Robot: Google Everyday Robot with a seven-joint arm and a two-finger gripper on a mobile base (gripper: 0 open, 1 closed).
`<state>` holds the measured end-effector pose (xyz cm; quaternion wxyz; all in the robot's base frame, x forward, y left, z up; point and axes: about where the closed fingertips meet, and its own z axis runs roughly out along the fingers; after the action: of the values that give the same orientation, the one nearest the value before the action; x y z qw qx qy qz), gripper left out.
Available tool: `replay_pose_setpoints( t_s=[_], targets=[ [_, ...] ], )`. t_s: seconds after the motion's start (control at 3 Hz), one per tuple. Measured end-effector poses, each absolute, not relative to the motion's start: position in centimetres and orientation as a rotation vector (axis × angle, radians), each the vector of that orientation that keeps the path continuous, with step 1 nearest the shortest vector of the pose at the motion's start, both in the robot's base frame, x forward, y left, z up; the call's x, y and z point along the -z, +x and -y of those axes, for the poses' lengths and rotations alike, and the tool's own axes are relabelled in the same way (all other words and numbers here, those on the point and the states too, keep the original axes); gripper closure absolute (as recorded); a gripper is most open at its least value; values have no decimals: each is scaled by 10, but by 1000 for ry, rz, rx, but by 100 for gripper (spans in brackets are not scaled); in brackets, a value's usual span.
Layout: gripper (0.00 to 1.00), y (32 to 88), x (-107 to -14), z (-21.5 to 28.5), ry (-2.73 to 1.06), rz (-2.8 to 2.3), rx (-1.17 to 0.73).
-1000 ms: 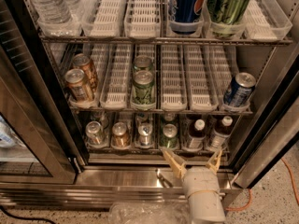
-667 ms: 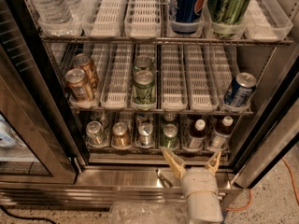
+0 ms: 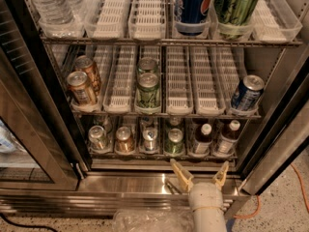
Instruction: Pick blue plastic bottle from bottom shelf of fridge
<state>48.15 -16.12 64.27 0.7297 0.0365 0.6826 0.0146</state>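
Note:
The fridge (image 3: 43, 105) stands open with three tiers of racks. On the shadowed bottom shelf (image 3: 145, 154), several cans stand at the left and two small white-capped bottles at the right. The blue plastic bottle (image 3: 203, 139) has dark contents and a dark label. A second bottle (image 3: 227, 137) with a paler label stands right of it. My gripper (image 3: 201, 172) is open and empty. Its tan fingers (image 3: 182, 174) point up in front of the steel sill (image 3: 125, 182), just below and in front of the two bottles, touching neither.
The middle rack holds two copper cans (image 3: 82, 86), two green cans (image 3: 147, 88) and a blue can (image 3: 247, 93). The top rack holds water bottles (image 3: 50, 4), a blue can (image 3: 193, 4) and a green can (image 3: 236, 4). The glass door (image 3: 24, 144) stands at the left. An orange cable (image 3: 299, 182) lies on the floor.

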Motion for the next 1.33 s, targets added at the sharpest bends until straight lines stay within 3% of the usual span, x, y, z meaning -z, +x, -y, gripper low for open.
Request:
replay_pose_setpoints(
  t_s=[1.0,1.33],
  targets=[
    [0,494,-610,175,10,-1471,20],
    [19,494,-610,175,10,-1471,20]
  ],
)
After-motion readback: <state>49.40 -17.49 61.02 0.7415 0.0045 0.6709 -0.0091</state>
